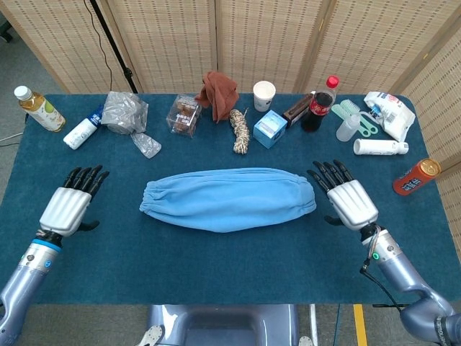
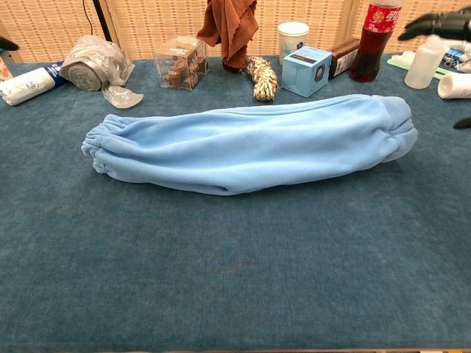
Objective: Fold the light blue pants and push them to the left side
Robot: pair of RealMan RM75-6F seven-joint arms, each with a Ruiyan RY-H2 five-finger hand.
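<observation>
Pants (image 1: 227, 198) folded long, lying mid-tabletop (image 1: 230, 267) | your left hand (image 1: 68, 205) well left of them, fingers spread, holding nothing | your right hand (image 1: 349, 198) just beside their right end, fingers spread, empty

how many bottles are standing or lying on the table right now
5: a tea bottle at the far left, a white bottle lying beside it, a cola bottle, a small clear bottle and another white bottle at the back right. Others may be hidden among the clutter.
</observation>
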